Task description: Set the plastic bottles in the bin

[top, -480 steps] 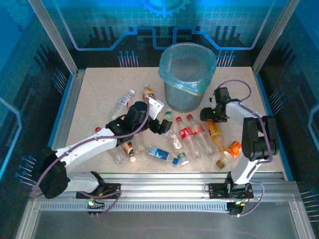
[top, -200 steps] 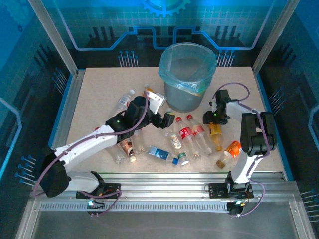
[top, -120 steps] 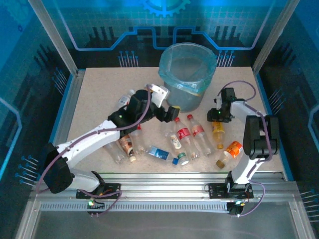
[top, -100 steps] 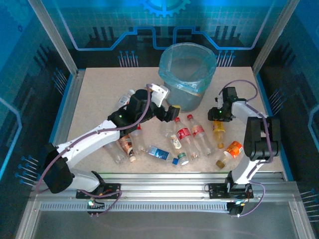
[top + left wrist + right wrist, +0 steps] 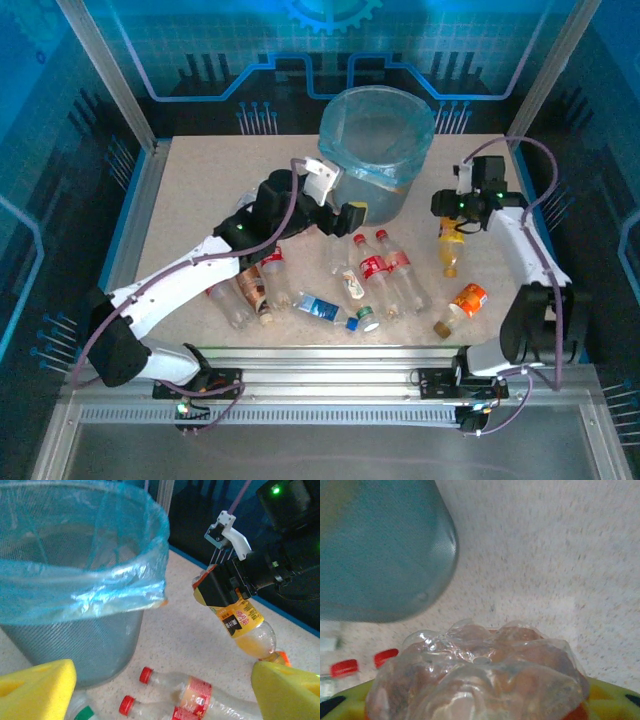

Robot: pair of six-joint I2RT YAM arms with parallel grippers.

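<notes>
The right gripper (image 5: 463, 207) pinches an orange-labelled bottle (image 5: 450, 248) near its base end, and the body dangles below, seemingly clear of the table, to the right of the bin (image 5: 378, 150) and not yet over it. The left gripper (image 5: 338, 200) hovers beside the bin's near-left wall, above the loose bottles (image 5: 385, 270), with its yellow pads (image 5: 35, 687) spread wide around nothing. The risks, as I judge them: the thin plastic could slip from so small a pinch, the hanging cap end could snag the blue bag (image 5: 100, 590) at the rim (and drag it loose), or the two arms could clash over the bin. The speckled beige tabletop (image 5: 200, 190) is flat and matte, bounded by aluminium rails (image 5: 330, 365) and blue-lit, circuit-patterned panels (image 5: 200, 50)
</notes>
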